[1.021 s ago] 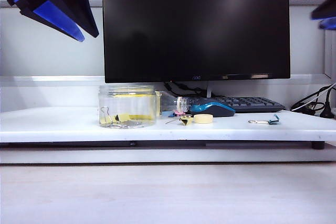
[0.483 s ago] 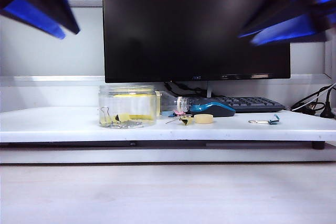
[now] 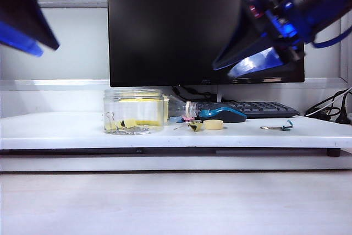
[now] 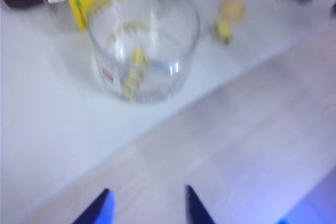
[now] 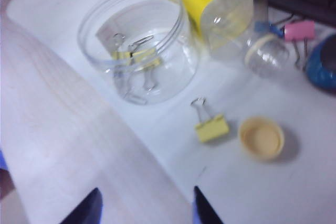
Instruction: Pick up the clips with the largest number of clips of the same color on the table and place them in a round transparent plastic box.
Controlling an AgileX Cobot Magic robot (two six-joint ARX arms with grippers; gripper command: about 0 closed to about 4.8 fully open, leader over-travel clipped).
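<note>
The round transparent plastic box (image 3: 133, 111) stands open on the white shelf, with yellow clips (image 5: 135, 56) lying on its floor. One more yellow clip (image 5: 211, 127) lies on the shelf beside a pale yellow cap, also visible as the clip (image 3: 193, 126) right of the box. My left gripper (image 3: 44, 48) hangs high at the far left, open and holding nothing; its wrist view shows the box (image 4: 143, 40) fairly close. My right gripper (image 3: 221, 72) hovers open in front of the monitor, above and right of the loose clip. Nothing sits between its fingertips (image 5: 94, 195).
A pale yellow cap (image 3: 213, 124), a blue mouse (image 3: 223, 114), a fallen clear bottle with a yellow label (image 5: 226, 9) and a pink clip (image 5: 299, 31) crowd the space right of the box. A teal clip (image 3: 283, 127) lies farther right. Monitor (image 3: 204, 26) and keyboard (image 3: 258, 107) stand behind.
My right arm swung down from the upper right corner toward the middle, its jaws widening. My left gripper drew away slightly down and to the left, partly leaving the exterior view.
</note>
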